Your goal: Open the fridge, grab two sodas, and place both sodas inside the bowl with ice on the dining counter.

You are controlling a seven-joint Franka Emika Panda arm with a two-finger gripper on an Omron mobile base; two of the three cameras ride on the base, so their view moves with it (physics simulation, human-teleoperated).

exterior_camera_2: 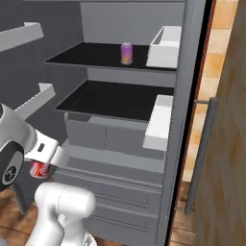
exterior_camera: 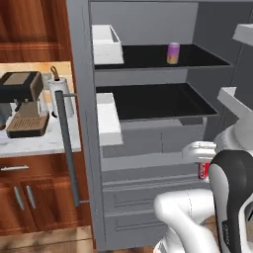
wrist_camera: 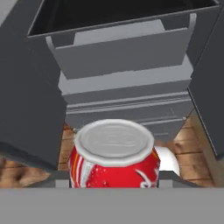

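- With both fridge (exterior_camera: pixel 148 143) doors open, we see the tool (wrist_camera: pixel 114 181) pinching the red can (wrist_camera: pixel 114 159) in front of the lower drawers.
- The pink can (exterior_camera: pixel 173 53) stands on the upper shelf (exterior_camera: pixel 197 57).

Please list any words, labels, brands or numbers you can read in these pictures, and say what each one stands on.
None can be read.
red and white can in the end effector: white marks on its side, too blurred to read.
pink-purple can on the fridge shelf: too small to tell.
coffee machine: no lettering visible.
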